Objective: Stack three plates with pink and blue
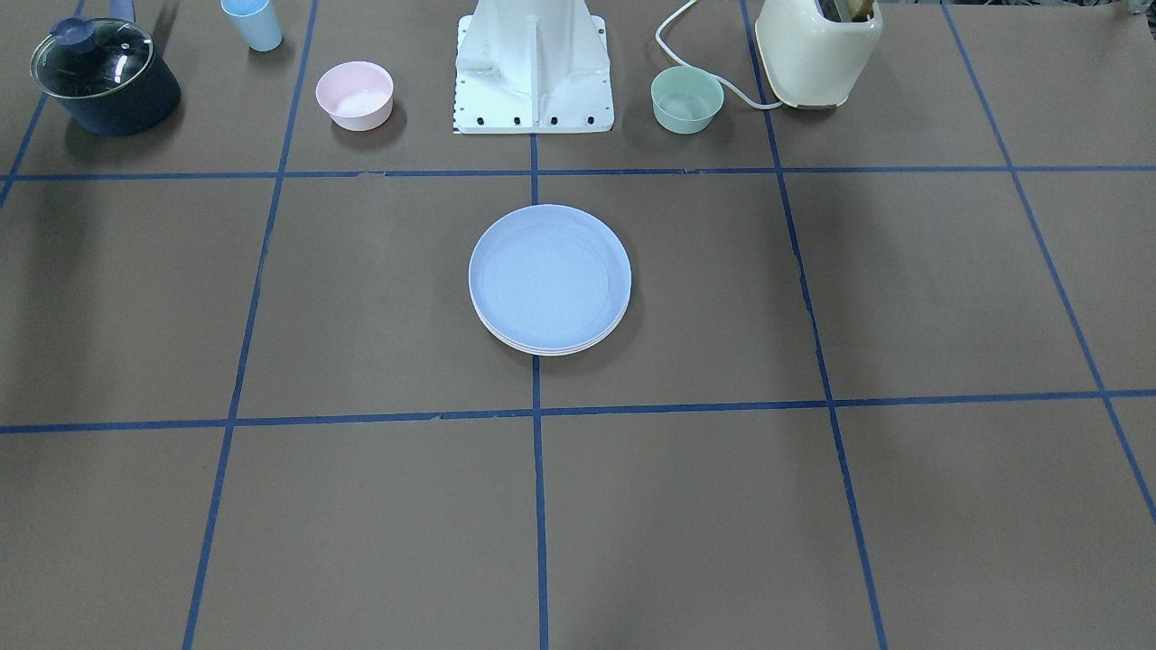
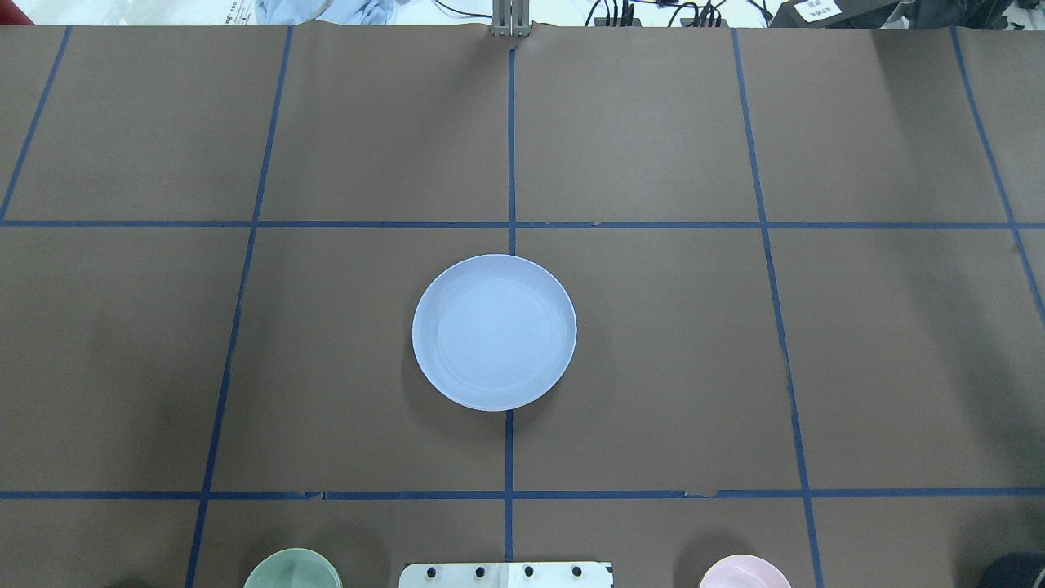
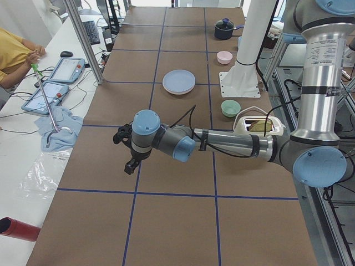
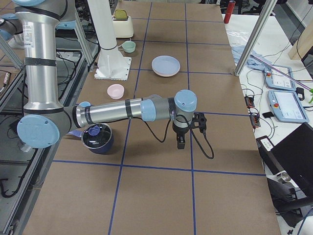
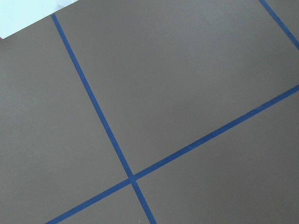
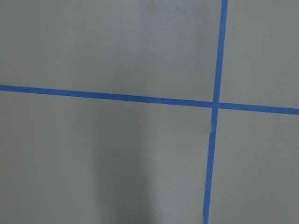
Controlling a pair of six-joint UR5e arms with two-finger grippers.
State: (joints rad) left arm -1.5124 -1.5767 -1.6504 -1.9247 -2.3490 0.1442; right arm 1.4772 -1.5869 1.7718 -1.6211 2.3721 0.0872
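A stack of plates [image 1: 549, 275] sits at the table's centre with a light blue plate on top; pale pink rims [image 1: 553, 350] show under its near edge. The stack also shows in the overhead view [image 2: 494, 331] and in both side views [image 3: 178, 81] [image 4: 166, 65]. My left gripper [image 3: 128, 166] hangs over bare table far from the stack, toward the robot's left end. My right gripper [image 4: 180, 144] hangs over bare table toward the right end. Both show only in side views, and both are open. Both wrist views show only brown table and blue tape, except for a white surface past the table's edge in the left one.
Along the robot's side stand a pink bowl [image 1: 354, 93], a green bowl [image 1: 687, 99], a cream toaster [image 1: 817, 50], a dark lidded pot [image 1: 104, 77] and a blue cup [image 1: 253, 23]. The robot's white base [image 1: 533, 72] is between the bowls.
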